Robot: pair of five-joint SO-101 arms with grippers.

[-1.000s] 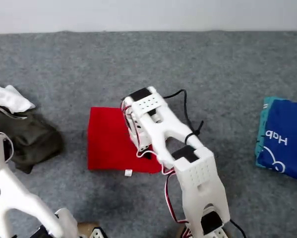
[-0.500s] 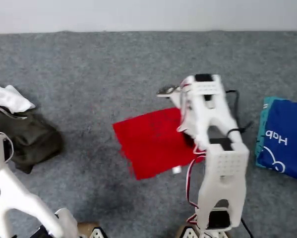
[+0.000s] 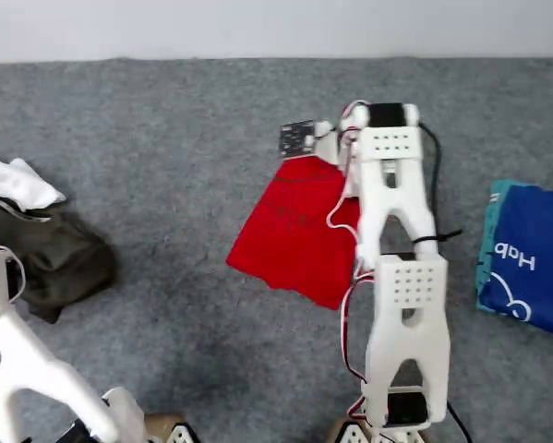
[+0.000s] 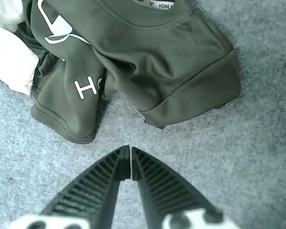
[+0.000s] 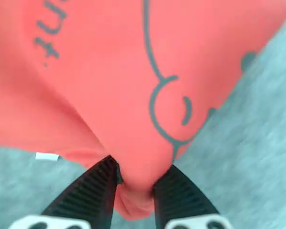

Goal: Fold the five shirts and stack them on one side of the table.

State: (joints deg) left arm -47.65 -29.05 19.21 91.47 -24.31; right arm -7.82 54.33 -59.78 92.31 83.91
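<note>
Grey carpet (image 3: 147,129) meets a pale strip (image 3: 258,28), perhaps a wall.

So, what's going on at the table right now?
The right gripper is clamped on an edge of the red shirt, holding it out near the middle of the table. A folded blue shirt lies at the table edge on that arm's side, on top of something teal. The left gripper is shut and empty, just short of a crumpled olive shirt and a white shirt, both unfolded.
</note>
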